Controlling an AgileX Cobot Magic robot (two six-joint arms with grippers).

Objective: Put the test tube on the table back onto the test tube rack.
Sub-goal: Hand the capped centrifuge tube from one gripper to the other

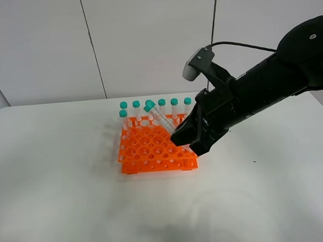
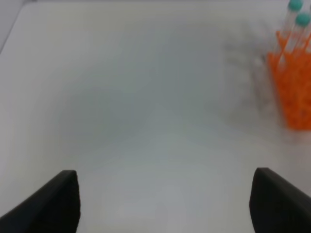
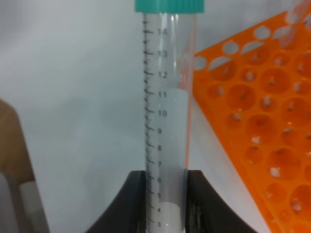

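My right gripper [image 1: 180, 135] is shut on a test tube [image 1: 158, 117], clear with a teal cap, and holds it tilted above the orange test tube rack [image 1: 152, 149]. In the right wrist view the tube [image 3: 167, 111] stands between the black fingers [image 3: 131, 204], with the rack [image 3: 257, 126] beside it. Several other teal-capped tubes [image 1: 161, 107] stand in the rack's back row. My left gripper [image 2: 165, 204] is open and empty over the bare white table [image 2: 136, 97], far from the rack [image 2: 291, 92].
The white table [image 1: 61, 189] spreads around the rack. A grey panelled wall [image 1: 144, 39] stands behind it. The right arm [image 1: 270, 85] reaches in from the right above the table.
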